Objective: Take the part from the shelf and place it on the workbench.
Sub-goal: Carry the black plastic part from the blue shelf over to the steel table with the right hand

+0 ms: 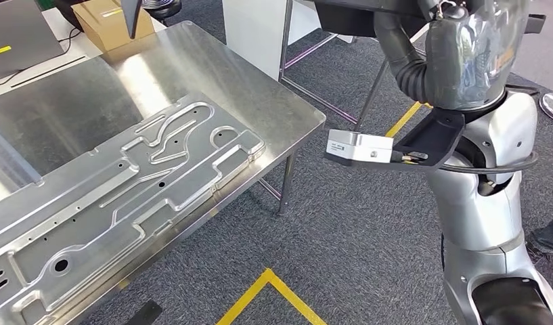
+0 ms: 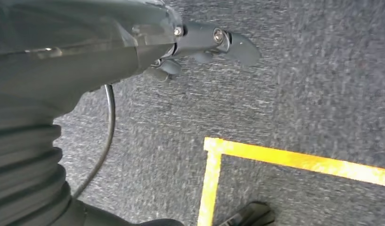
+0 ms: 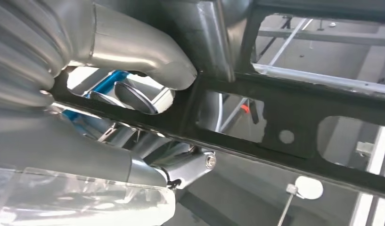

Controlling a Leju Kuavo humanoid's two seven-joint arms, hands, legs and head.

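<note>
Floor: grey carpet (image 1: 341, 244), coarse weave, w/ yellow tape lines (image 1: 270, 288).
Bench: brushed steel bench (image 1: 260, 101), rounded corner, thin legs. On it a big machined alu plate (image 1: 124, 196), raised ribs, pockets, small holes.
Part: dark flat metal frame (image 3: 294, 122) w/ rectangular cutouts & a round hole, up in right robot hand, off the bench.
Right robot hand (image 3: 134, 70): thick grey thumb over frame's bar, fingers under it, gripping.
Left robot hand (image 2: 204, 47): hangs over carpet, dark fingers curled in, holds nothing.
</note>
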